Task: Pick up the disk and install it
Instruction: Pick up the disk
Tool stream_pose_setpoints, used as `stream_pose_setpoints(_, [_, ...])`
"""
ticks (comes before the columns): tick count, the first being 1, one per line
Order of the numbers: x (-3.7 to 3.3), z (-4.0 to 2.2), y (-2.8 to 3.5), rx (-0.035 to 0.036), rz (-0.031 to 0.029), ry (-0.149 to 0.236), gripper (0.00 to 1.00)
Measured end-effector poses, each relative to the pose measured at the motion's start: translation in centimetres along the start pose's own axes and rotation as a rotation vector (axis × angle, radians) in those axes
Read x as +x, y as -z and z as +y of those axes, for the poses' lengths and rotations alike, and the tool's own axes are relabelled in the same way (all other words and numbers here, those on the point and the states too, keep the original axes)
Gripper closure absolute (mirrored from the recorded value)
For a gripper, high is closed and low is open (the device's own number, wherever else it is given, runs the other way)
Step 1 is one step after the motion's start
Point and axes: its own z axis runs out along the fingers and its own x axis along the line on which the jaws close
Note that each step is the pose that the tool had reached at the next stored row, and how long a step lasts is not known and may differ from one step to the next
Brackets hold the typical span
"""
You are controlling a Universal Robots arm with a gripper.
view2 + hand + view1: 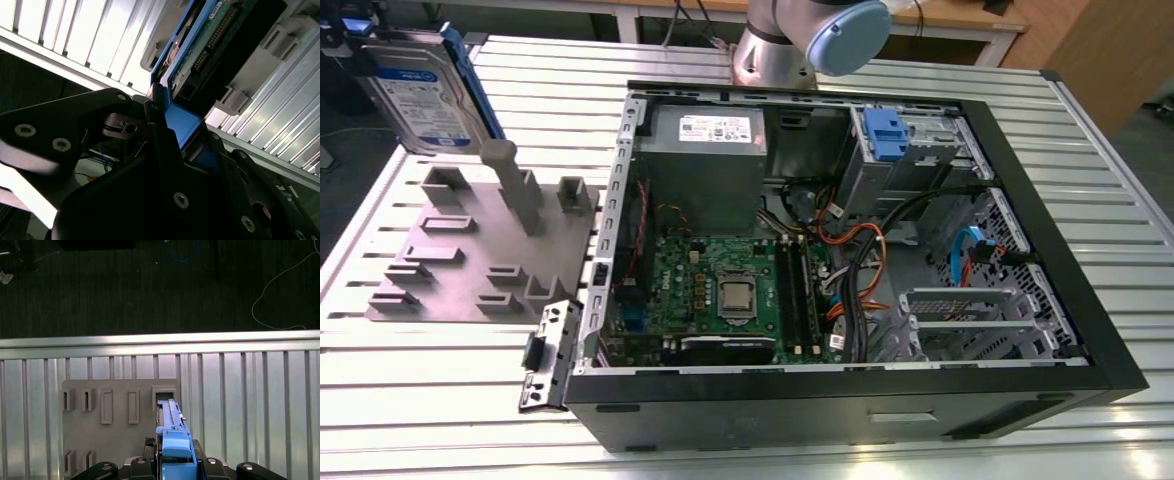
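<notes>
The disk [420,95], a silver drive with a blue-and-white label in a blue bracket, stands on edge in the air at the exterior view's far left, above the grey fixture plate [467,250]. My gripper [354,40] is at its top end. In both wrist views my gripper [180,125] [175,460] is shut on the blue bracket end of the disk [210,35] [171,415]. In the first wrist view the disk hangs over a slot [164,392] of the plate. Whether its lower edge still touches the plate's tall post [520,190] I cannot tell.
An open computer case [1107,340] lies on the slatted metal table [440,400], to the exterior view's right of the plate. Inside are a grey power supply [707,150], a motherboard [720,290], cables and a drive bay with a blue latch [887,135]. The arm's base [807,40] stands behind the case.
</notes>
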Motion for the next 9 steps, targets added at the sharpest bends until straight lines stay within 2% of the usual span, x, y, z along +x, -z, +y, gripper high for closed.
stream_pose_setpoints(9, [0.0, 0.0, 0.23, 0.0001, 0.0, 0.0, 0.63])
